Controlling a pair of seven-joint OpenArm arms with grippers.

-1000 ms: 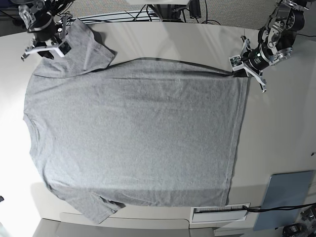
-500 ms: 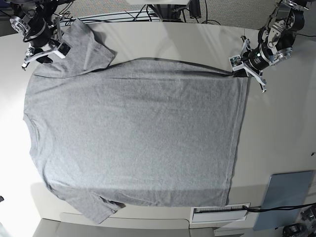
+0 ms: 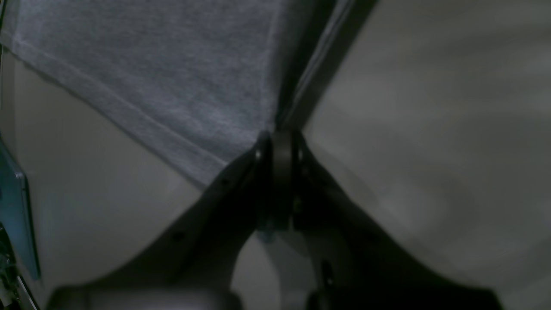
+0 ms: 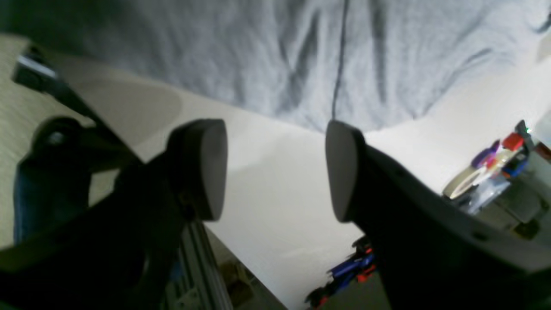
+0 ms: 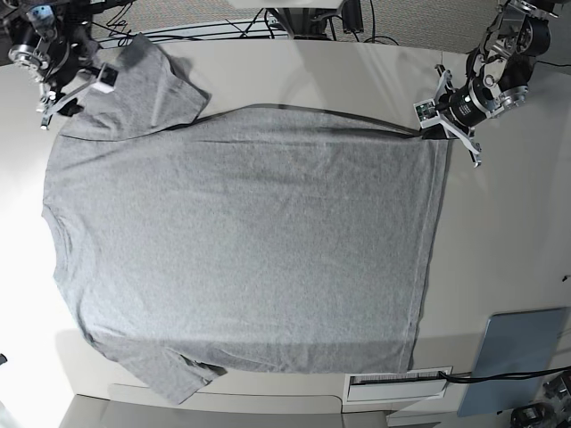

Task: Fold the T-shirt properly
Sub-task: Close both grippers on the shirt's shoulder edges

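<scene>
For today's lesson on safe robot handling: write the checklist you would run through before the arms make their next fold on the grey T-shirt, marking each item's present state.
1. T-shirt spread flat on the table: ok.
2. Left gripper shut on the hem corner: ok.
3. Right gripper gripping cloth: not ok; jaws open, nothing between them.
4. Right gripper clear of the sleeve: ok, the sleeve lies beyond the fingertips.
5. Lettering side facing down: cannot tell.

One T-shirt (image 5: pixel 241 250), two claws: left claw (image 5: pixel 432 127), right claw (image 5: pixel 55 102).
</scene>
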